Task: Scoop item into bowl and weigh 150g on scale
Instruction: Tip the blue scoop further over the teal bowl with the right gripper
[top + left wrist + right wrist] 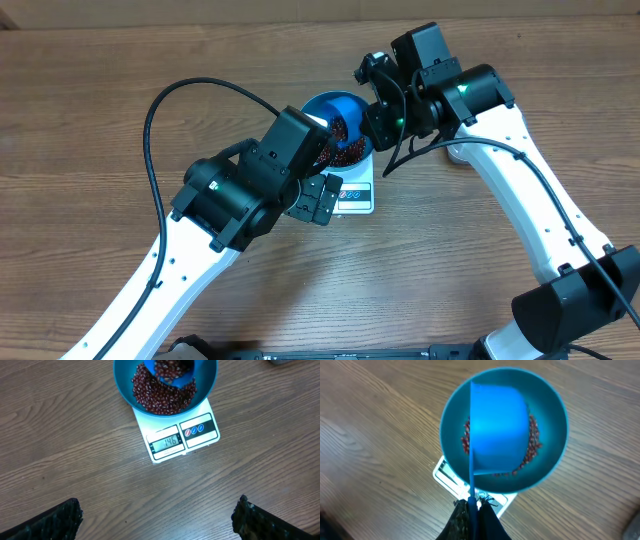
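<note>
The teal-blue bowl (pixel 318 103) stands on the white scale (pixel 358 196) and holds a heap of dark red-brown beans (pixel 160 399). The scale's display (pixel 166 442) reads 146. My right gripper (pixel 472 512) is shut on the thin handle of a bright-blue scoop (pixel 497 430). The scoop hangs tilted over the bowl (pixel 552 425) with beans in it (pixel 172 367). My left gripper (pixel 157 520) hovers open above bare table just in front of the scale (pixel 200 427), with nothing between its fingers (pixel 57 522).
A black cable (pixel 160 115) loops over the wooden table left of the bowl. A pale object (pixel 456 153) lies partly hidden under the right arm. The left arm's body (pixel 250 180) covers the bowl's near-left side from overhead.
</note>
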Controlling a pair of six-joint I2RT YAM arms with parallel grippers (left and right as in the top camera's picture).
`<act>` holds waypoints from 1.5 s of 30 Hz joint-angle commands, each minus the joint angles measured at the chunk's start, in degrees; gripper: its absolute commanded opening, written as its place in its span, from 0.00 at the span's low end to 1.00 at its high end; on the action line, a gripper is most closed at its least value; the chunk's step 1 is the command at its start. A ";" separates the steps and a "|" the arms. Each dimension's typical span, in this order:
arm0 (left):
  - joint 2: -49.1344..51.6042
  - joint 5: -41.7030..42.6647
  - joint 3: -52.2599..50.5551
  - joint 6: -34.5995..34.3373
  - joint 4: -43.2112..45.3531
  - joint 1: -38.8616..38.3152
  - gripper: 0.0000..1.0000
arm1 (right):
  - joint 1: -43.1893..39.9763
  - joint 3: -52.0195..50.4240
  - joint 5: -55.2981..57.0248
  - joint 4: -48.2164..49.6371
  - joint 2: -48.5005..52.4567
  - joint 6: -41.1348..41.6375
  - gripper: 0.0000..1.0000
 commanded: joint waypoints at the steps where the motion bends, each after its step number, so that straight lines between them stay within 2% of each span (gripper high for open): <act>1: 0.09 -0.33 1.16 1.11 -0.02 0.09 0.99 | -0.55 1.49 -1.79 0.92 -1.38 1.68 0.04; 19: 0.09 -0.33 1.16 1.11 -0.02 0.09 1.00 | -0.57 1.49 -1.60 1.09 -1.38 1.68 0.04; 21: 0.09 -0.33 1.16 1.11 -0.02 0.09 1.00 | -0.52 1.49 -2.34 0.15 -1.38 -0.79 0.04; 22: 0.09 -0.33 1.16 1.11 -0.02 0.09 1.00 | -0.11 1.49 -2.82 -1.33 -1.38 -4.85 0.04; 26: 0.09 -0.33 1.16 1.11 -0.02 0.09 0.99 | -0.46 1.49 1.36 0.00 -1.38 1.64 0.04; 45: 0.09 -0.33 1.16 1.11 -0.02 0.09 1.00 | -0.61 1.49 1.92 1.49 -1.38 4.74 0.04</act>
